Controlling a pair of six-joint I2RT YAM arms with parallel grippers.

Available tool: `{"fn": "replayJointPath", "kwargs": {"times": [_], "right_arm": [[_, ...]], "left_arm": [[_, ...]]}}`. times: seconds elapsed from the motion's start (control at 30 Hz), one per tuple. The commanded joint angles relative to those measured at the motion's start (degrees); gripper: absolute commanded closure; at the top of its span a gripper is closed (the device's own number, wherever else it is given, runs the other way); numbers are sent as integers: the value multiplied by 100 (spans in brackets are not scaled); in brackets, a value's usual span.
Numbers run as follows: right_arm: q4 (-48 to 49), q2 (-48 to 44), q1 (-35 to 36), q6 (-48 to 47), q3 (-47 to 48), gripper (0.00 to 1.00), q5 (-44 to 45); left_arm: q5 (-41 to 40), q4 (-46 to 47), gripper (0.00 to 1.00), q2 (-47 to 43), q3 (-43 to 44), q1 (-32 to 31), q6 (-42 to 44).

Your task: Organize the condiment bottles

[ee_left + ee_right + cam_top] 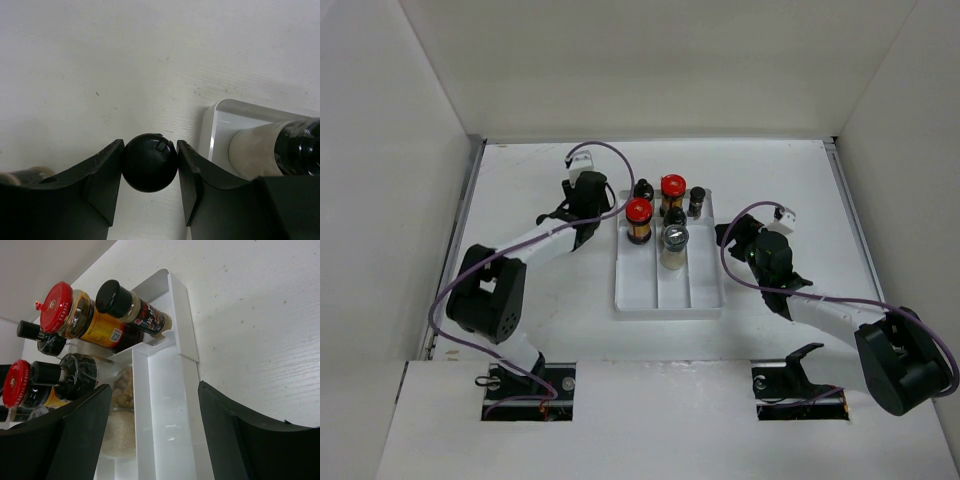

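Note:
My left gripper [587, 228] stands left of the white tray [670, 295]. In the left wrist view it [150, 165] is shut on the round black cap of a small bottle [150, 162] above bare table. In the tray's far end stand two brown red-lidded bottles [638, 212] [672, 186], black-capped bottles [643, 188] [697, 196] and a clear silvery-lidded jar [676, 240]. My right gripper [730, 238] is open and empty at the tray's right side. In its wrist view [155, 405] it faces the tray wall [170, 390], with a red-lidded bottle [80, 315] and a black-capped bottle [135, 310] beyond.
The tray's near half shows bare white compartments. A tray corner [220, 117] and a pale jar with a dark top [260, 150] lie right of my left fingers. White walls enclose the table on the left, the right and the far side.

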Motion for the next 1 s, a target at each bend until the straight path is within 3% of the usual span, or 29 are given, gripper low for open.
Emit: {"fn": "replayJointPath", "kwargs": {"times": [0.0,0.27,0.53,0.97], "right_arm": [[354,-31,43,-15,167,23,-50],[354,-39,43,-15,167,23,-50],[345,-48,43,-15,167,23,-41],[336,-83,43,-33,158,23,-24]], "left_arm": [[-268,9,69,-1049,-143,-196,100],[-330,-843,69,-2026,-433,-1118,3],[-348,-1328,68,-2097,-583,-2024,-348],[-260,-45,68,-1404,-943,-2455,-550]]}}
